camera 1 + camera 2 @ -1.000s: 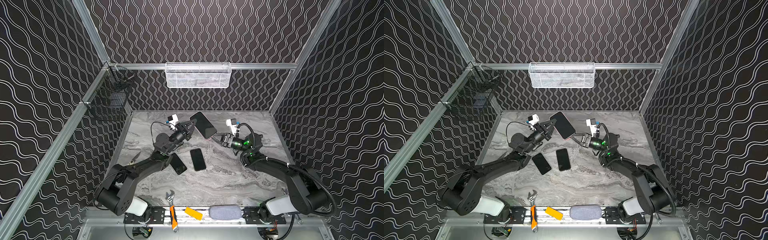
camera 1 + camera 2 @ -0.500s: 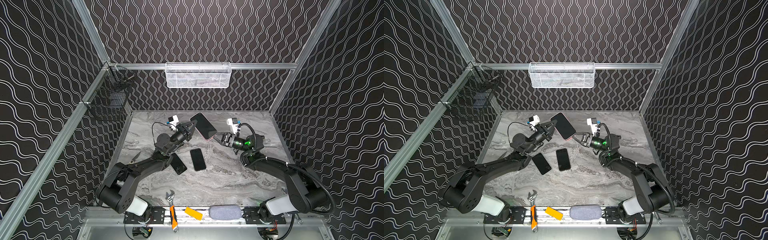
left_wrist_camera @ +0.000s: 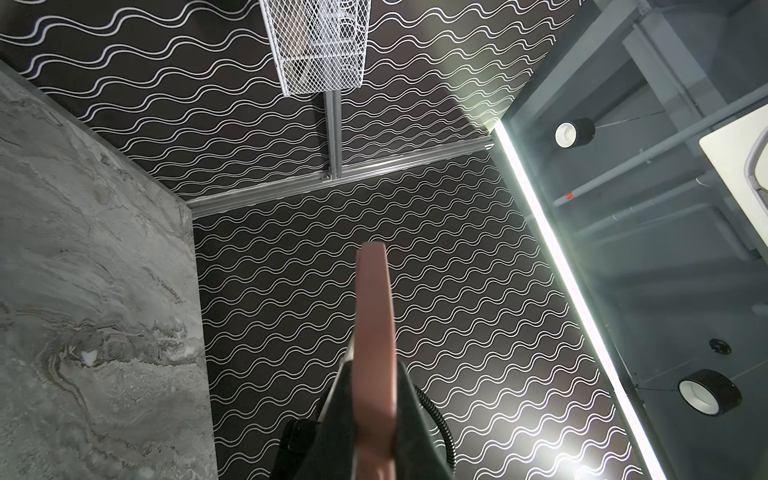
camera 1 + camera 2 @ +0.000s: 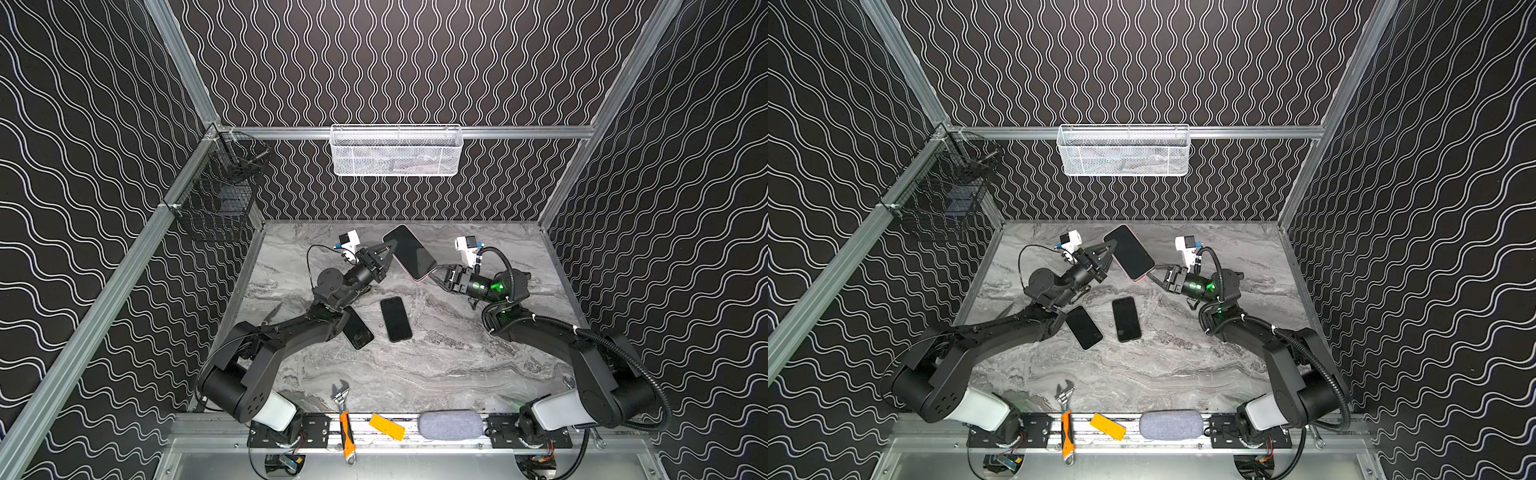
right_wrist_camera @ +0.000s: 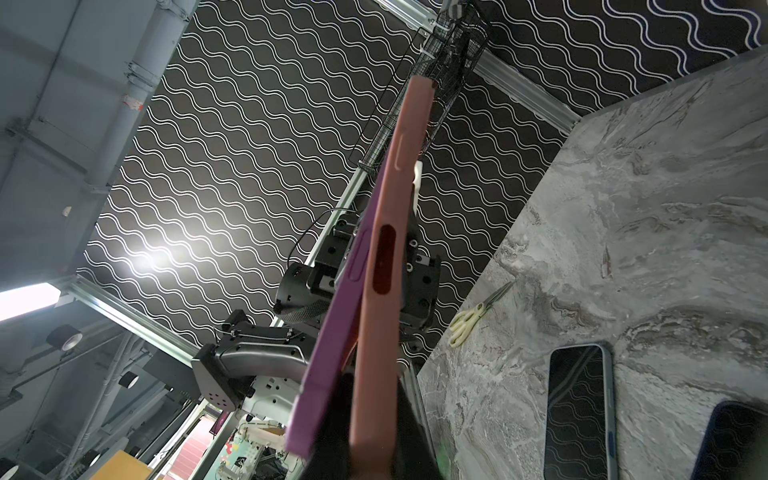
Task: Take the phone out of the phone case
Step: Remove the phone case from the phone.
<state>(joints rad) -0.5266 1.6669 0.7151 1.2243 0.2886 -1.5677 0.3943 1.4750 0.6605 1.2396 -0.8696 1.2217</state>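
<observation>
Pink phone case (image 5: 390,199), clamped by the left gripper (image 4: 390,250) and pinched at one corner by the right gripper (image 4: 434,272), could slip free mid-pull, dropping the phone (image 4: 409,251).

Two loose dark phones lie side by side on the marble table (image 4: 436,365), one (image 4: 396,319) beside another (image 4: 357,328). Up front: orange-handled wrench (image 4: 345,428), yellow block (image 4: 386,426), grey pouch (image 4: 451,424). Scissors (image 5: 478,313) lie at the table's left edge, and a white mesh basket (image 4: 396,151) hangs on the back wall.

Phone (image 4: 409,251), dark screen up, in pink phone case (image 5: 380,332), purple edge showing, held aloft, tilted
</observation>
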